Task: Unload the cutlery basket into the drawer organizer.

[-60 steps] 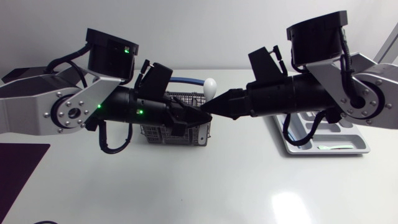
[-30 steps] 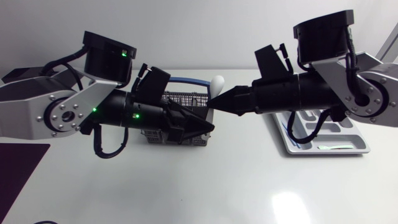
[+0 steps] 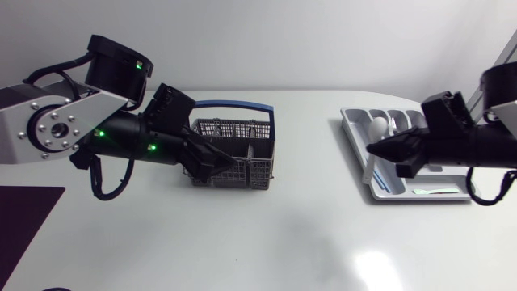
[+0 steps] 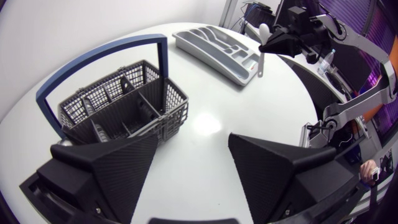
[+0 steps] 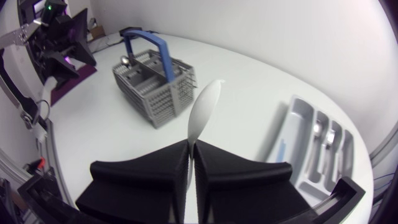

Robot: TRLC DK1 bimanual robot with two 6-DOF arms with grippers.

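— So, the spoon point(image 3: 378, 127)?
— Pinched in right tool point(image 3: 374, 151), frame right, above organizer point(image 3: 350, 129), its left side.
— Left tool point(image 3: 224, 162)?
— Spread wide, beside basket point(image 3: 250, 133) on tabletop point(image 3: 266, 234), centre-left.

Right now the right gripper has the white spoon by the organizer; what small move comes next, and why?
Probably lower the right gripper toward the drawer organizer. It is shut on the white spoon, which appears to hang above the organizer, not yet resting in a compartment.
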